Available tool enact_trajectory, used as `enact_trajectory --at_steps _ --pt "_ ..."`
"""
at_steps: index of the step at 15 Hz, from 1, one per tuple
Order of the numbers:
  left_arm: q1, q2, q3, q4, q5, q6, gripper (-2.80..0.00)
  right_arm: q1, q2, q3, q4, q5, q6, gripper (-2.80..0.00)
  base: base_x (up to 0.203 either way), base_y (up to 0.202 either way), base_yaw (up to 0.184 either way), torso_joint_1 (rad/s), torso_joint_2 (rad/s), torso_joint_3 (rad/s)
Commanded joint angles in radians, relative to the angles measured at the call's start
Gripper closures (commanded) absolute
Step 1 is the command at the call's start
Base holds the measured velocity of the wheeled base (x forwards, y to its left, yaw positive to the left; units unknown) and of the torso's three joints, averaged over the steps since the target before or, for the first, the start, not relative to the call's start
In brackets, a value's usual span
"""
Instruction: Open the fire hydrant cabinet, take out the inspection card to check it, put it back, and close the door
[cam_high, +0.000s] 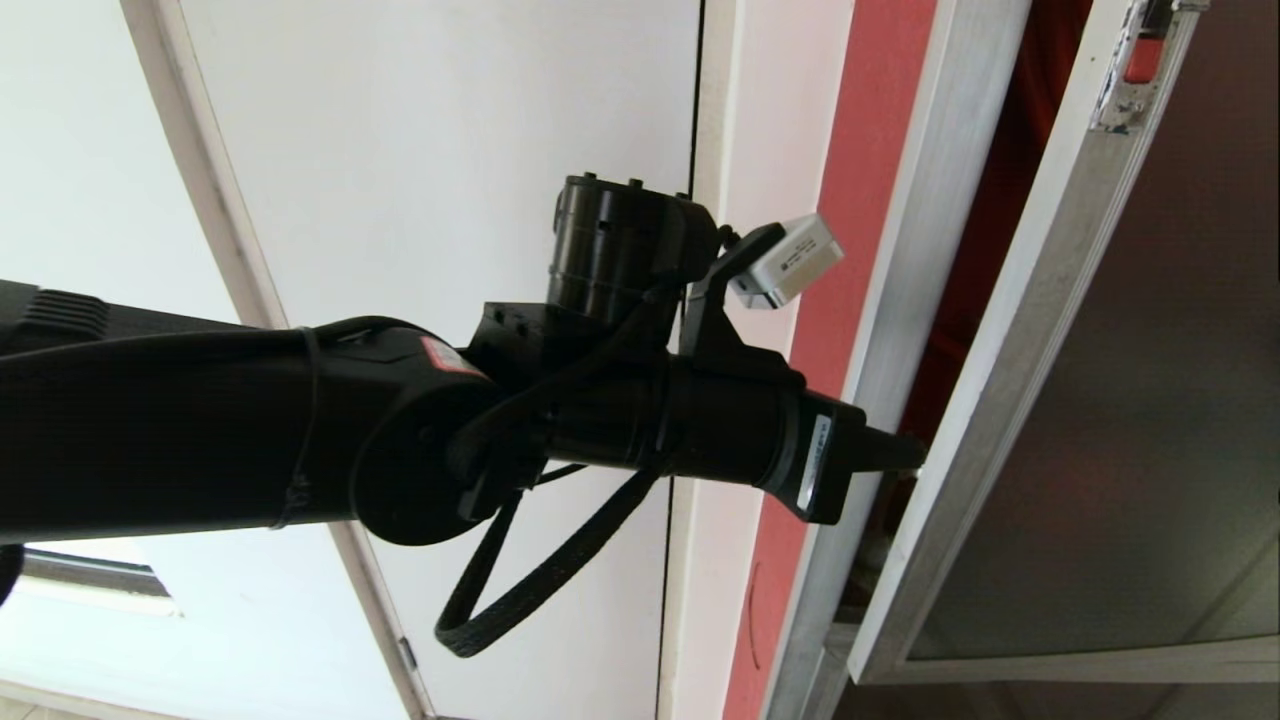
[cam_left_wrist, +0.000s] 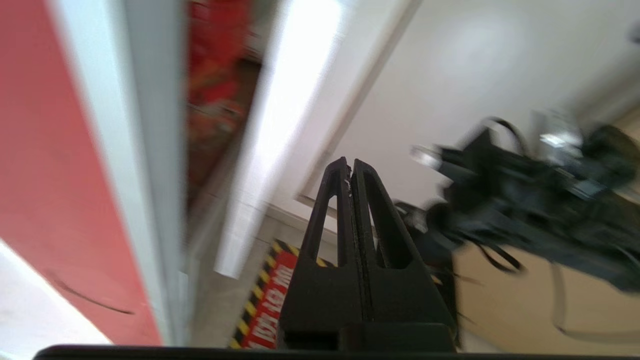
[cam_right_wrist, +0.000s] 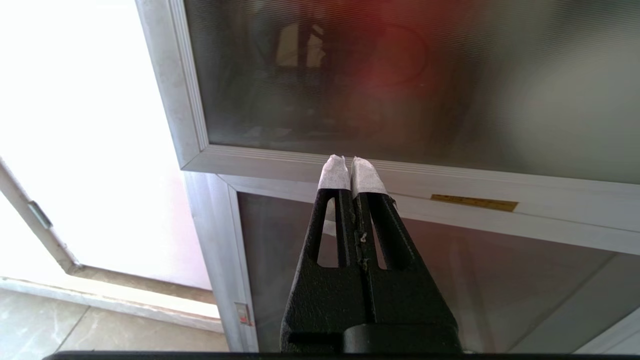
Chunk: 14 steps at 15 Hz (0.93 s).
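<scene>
The fire hydrant cabinet (cam_high: 935, 240) has a brushed-silver frame, and its red interior (cam_left_wrist: 217, 75) shows through a gap. The door (cam_high: 1130, 420), dark glass in a silver frame with a small red latch (cam_high: 1145, 55), stands ajar. My left gripper (cam_high: 908, 453) reaches from the left, its tip in the gap between frame and door edge (cam_left_wrist: 280, 125). In the left wrist view my left gripper (cam_left_wrist: 350, 162) is shut on nothing. My right gripper (cam_right_wrist: 351, 164), with white-taped tips, is shut and empty before the door's lower rail (cam_right_wrist: 450, 172). The inspection card is hidden.
A red wall strip (cam_high: 855, 200) and white panels (cam_high: 450, 150) lie left of the cabinet. A lower dark pane (cam_right_wrist: 500, 285) sits under the door, with a yellow label (cam_right_wrist: 474, 202) above it. A red floor sign (cam_left_wrist: 267, 300) with yellow-black stripes lies below. My own body (cam_left_wrist: 530, 200) is behind.
</scene>
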Motion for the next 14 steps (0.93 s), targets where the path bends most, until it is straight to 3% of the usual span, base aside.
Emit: enact_trajectory --at_steps 1,12,14 --pt "0.000 0.067 -0.051 -0.002 0.017 0.000 0.00 0.000 0.000 0.000 0.000 0.001 -0.001 0.00 0.000 0.000 0.000 0.000 0.00 0.000" --pt "0.000 0.191 -0.215 -0.002 0.034 0.004 0.00 0.000 0.000 0.000 0.000 0.001 -0.001 0.00 0.000 0.000 0.000 0.000 0.00 0.000" --pt "-0.006 0.207 -0.231 -0.002 0.078 0.025 0.00 0.000 0.000 0.000 0.000 0.001 -0.001 0.00 0.000 0.000 0.000 0.000 0.00 0.000"
